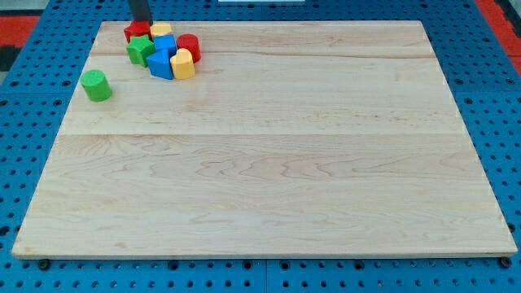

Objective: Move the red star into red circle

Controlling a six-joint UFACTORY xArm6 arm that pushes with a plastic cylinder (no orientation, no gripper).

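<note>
The red star lies near the view's top left of the wooden board, at the left end of a tight cluster of blocks. The red circle is a red cylinder at the right side of that cluster. Between them lie a yellow block, a green star, a blue block and a second blue block, with a yellow block at the lower right. My tip is a dark rod coming down from the view's top edge, right behind the red star and touching or nearly touching it.
A green cylinder stands alone below and to the left of the cluster, near the board's left edge. The board lies on a blue perforated table. The cluster sits close to the board's top edge.
</note>
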